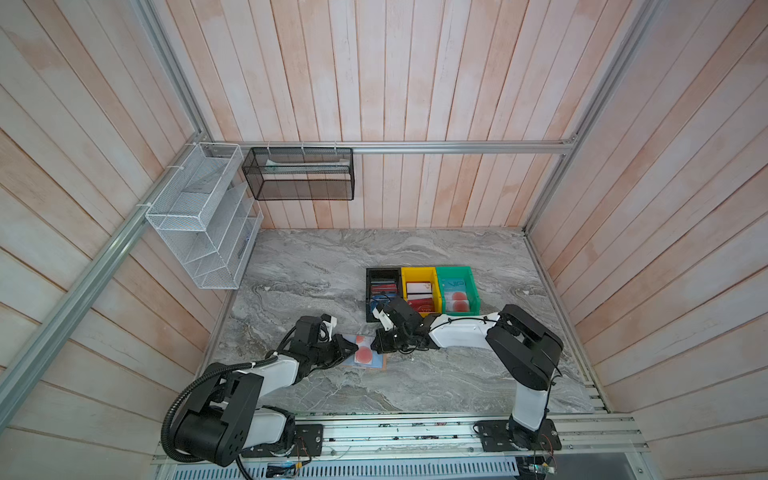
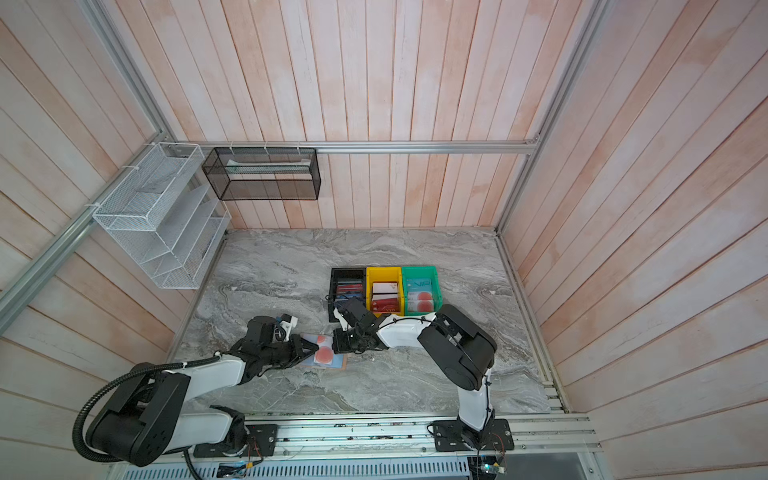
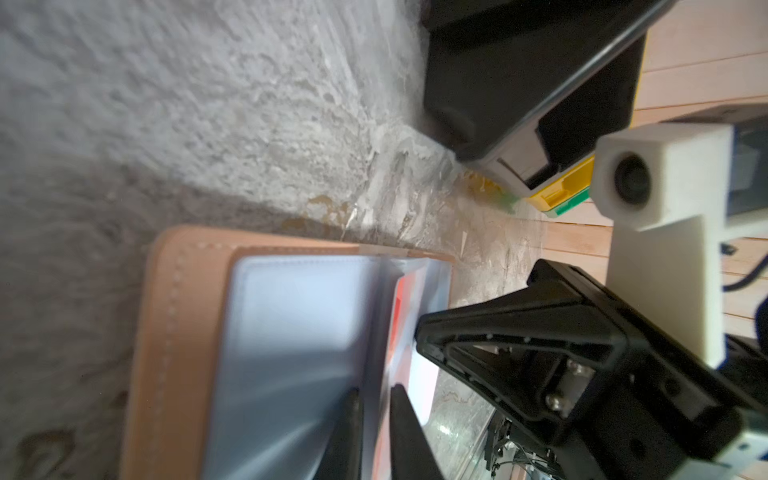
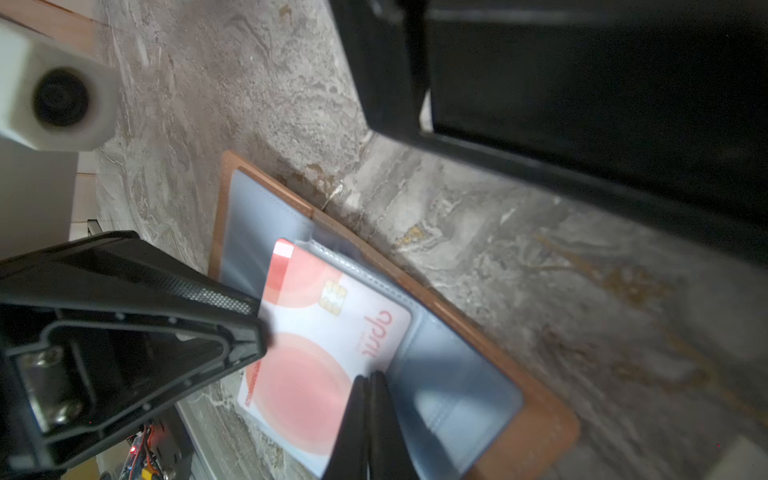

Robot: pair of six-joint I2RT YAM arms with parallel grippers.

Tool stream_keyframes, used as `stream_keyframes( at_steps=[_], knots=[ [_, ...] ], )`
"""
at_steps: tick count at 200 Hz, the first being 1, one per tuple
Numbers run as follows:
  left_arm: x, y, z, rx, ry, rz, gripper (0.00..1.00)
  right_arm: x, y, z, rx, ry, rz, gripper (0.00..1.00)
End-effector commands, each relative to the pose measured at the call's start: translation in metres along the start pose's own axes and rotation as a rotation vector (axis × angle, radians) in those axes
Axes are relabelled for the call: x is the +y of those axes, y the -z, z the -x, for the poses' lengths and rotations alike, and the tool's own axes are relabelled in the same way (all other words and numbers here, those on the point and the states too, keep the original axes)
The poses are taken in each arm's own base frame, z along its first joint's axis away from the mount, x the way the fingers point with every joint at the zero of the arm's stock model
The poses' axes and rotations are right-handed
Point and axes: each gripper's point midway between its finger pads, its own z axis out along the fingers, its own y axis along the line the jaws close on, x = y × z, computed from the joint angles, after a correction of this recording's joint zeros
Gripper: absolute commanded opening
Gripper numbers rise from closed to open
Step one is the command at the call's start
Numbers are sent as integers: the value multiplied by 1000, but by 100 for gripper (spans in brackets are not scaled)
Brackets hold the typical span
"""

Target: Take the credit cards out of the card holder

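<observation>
The tan card holder [image 1: 384, 365] [image 4: 536, 428] [image 3: 166, 332] lies open on the marble table between my two grippers, its bluish sleeves facing up. A pale credit card [image 1: 365, 354] [image 4: 332, 332] [image 3: 419, 390] with red circles sticks partly out of a sleeve. My left gripper [image 1: 352, 352] [image 3: 376, 388] has its jaws drawn to a narrow gap over the card's protruding edge and the sleeve leaf. My right gripper [image 1: 376, 348] [image 4: 370, 374] is shut, with its tips pressing on the sleeve right at the card's other end.
Just behind the grippers stand three bins in a row, black [image 1: 382, 273], yellow [image 1: 419, 272] and green [image 1: 455, 272], each with several cards inside. A white wire rack [image 1: 199, 216] and a black mesh basket [image 1: 299, 174] hang on the walls at the back left.
</observation>
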Motion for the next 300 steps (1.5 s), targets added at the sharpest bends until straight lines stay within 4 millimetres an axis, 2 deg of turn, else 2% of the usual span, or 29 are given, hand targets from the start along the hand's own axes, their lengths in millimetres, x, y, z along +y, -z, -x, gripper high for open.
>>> stream_keyframes(
  at_steps=[1, 99, 184, 201, 246, 300],
  knots=[
    [-8, 1, 6, -15, -23, -23, 15, -25, -12, -25, 84, -28, -79, 0],
    [-1, 3, 3, -23, -15, 1, 13, -27, -13, -28, 94, -33, -80, 0],
    [2, -1, 1, -9, -5, -4, 0, -29, -14, -30, 100, -41, -84, 0],
    [7, 0, -2, -1, -7, 17, 0, -29, -14, -31, 102, -42, -82, 0],
    [30, 12, -6, -19, 9, 107, 0, -32, -12, -34, 105, -47, -91, 0],
    [27, 29, 2, -56, -3, 133, 0, -35, -9, -35, 109, -45, -103, 0]
  ],
)
